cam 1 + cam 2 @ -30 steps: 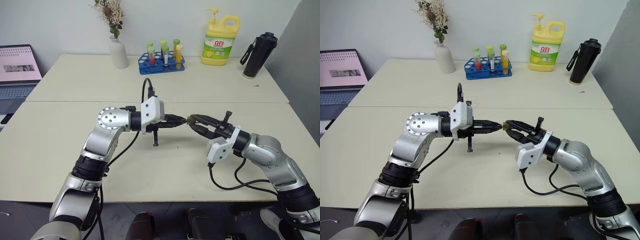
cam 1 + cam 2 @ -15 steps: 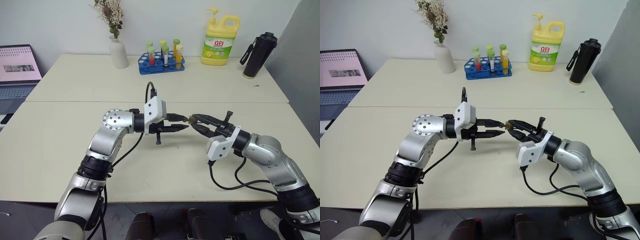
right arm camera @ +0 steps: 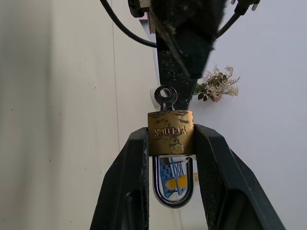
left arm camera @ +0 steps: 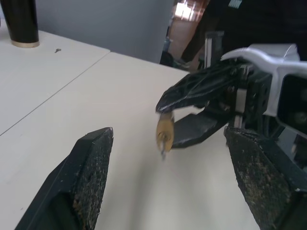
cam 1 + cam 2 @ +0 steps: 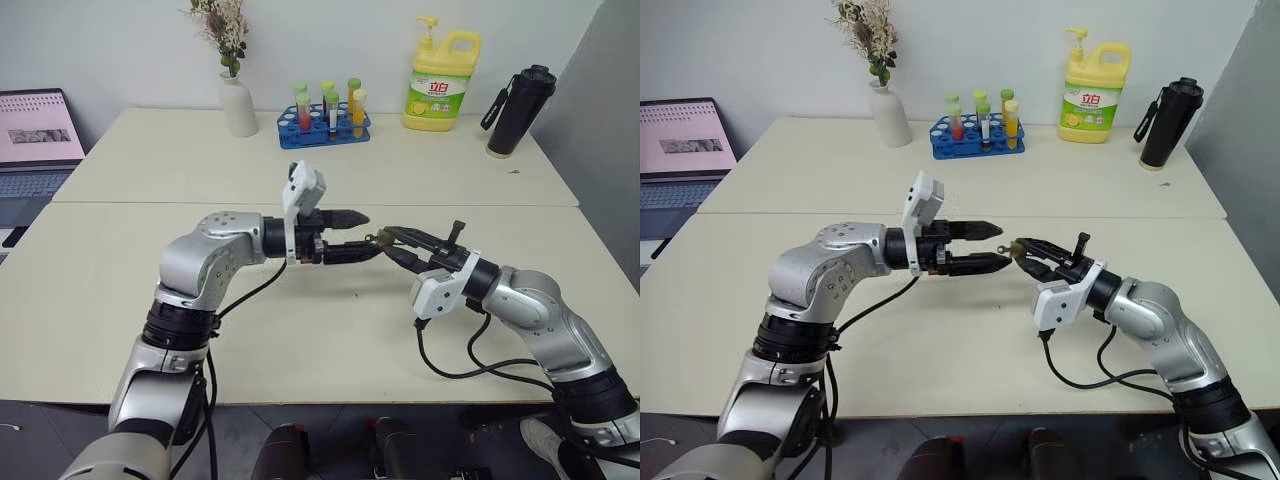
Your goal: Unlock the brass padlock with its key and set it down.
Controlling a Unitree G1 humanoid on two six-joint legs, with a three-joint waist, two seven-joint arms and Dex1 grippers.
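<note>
Over mid-table my left gripper (image 5: 362, 233) has let go, jaws wide; key (image 3: 166, 97) stays in padlock (image 3: 170, 132), pinched by right gripper (image 3: 171, 141) — turn likely not done yet.

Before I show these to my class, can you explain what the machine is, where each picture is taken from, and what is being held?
It is a humanoid robot with two arms, each ending in two black fingers. The two wide pictures come from cameras on its head, looking down over a pale table. The two close-ups come from cameras on its wrists.

The right gripper is shut on the brass padlock, with the key sticking out of it. The left gripper is open, its fingers either side of the padlock without touching.

At the back stand a vase, a rack of tubes, a yellow bottle and a black flask.
</note>
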